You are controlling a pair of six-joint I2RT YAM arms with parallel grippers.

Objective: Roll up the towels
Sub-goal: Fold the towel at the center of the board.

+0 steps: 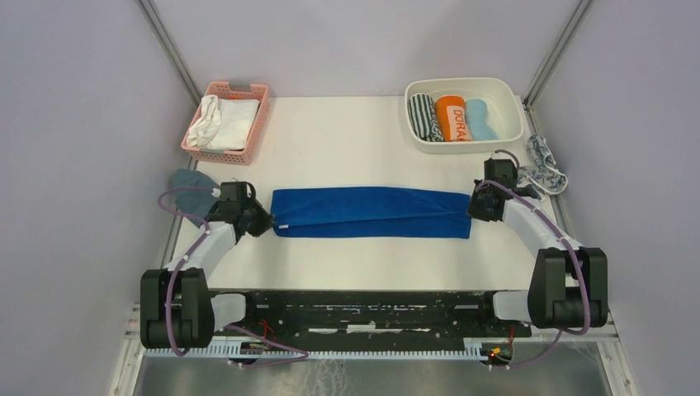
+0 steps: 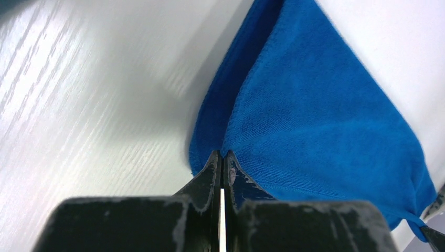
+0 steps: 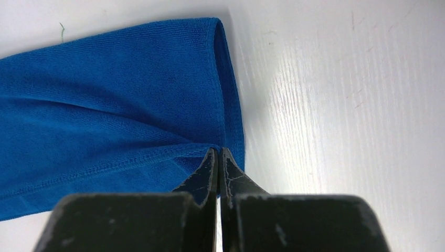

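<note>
Royal blue towel [image 1: 371,212] lay flat as a long folded strip across the middle of the tabletop [image 1: 347,140], running parallel to the near edge, closer to that edge than to the far one. Left gripper [image 1: 266,221] sat at the strip's left end. In the left wrist view its fingers [image 2: 212,168] were pressed together at the end hem [image 2: 221,155], with the towel spreading away from the tips. Right gripper [image 1: 475,206] sat at the strip's right end, fingers likewise squeezed together at the hem by the folded corner [image 3: 218,151]. Both looked to be pinching cloth, though the bit between the pads was hidden, so probably a thin edge only. Towel was low on the table at both ends, no roll started. Patterned whitish towel [image 1: 545,165] lay bunched at the right edge of the tabletop, just behind the right arm. White tub [image 1: 462,82] stood at the far right corner, holding three rolls side by side: a striped roll [image 1: 422,116], an orange roll [image 1: 451,118] with lettering, and a light blue towel [image 1: 480,120]. Pink basket [image 1: 261,120] stood at the far left corner with white cloths [image 1: 221,122] inside. Teal-grey cloth [image 1: 190,183] lay crumpled at the left edge, just behind the left arm.
</note>
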